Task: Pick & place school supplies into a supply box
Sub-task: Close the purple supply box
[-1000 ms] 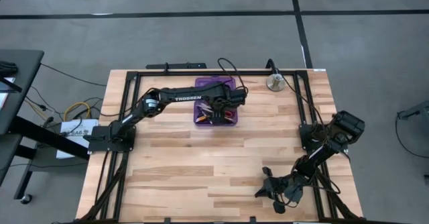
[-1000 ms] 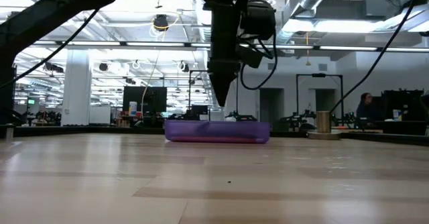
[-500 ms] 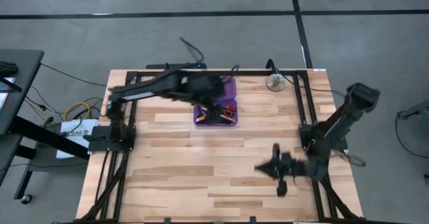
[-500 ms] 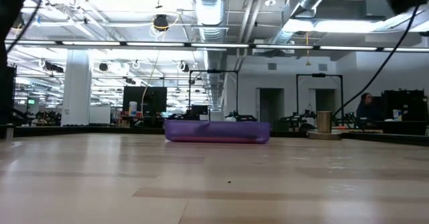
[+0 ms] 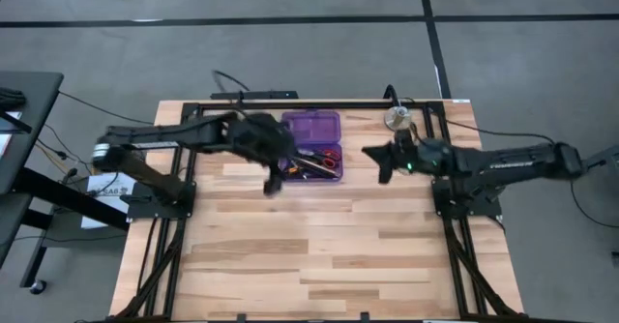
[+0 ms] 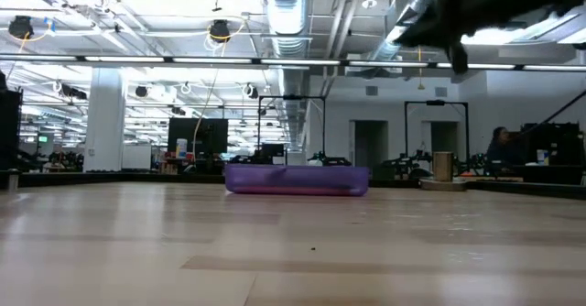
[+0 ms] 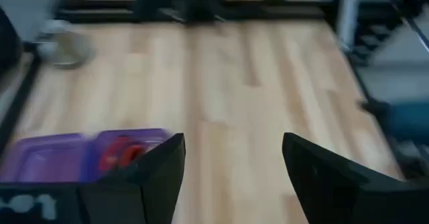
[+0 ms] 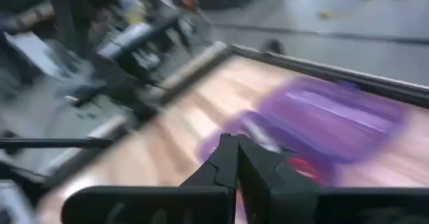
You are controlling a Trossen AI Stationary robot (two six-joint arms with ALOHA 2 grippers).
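Right, I see my left gripper (image 5: 272, 183) with its fingers spread wide and holding nothing, just left of the purple supply box (image 5: 311, 146) at upper centre of the high view. My right gripper (image 5: 380, 161), pinched fully closed and empty, hangs just right of the box, where the scissors (image 5: 329, 159) lie inside.

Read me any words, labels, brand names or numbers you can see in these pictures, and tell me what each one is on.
None can be read in these pictures.
Left arm: any lettering on its link is smeared by motion, unreadable.
White sheet on the floor beside the table: dark print, too small to read.
Pale marks near the left gripper in the left wrist view: too blurred to read.
Supply box: no label visible.
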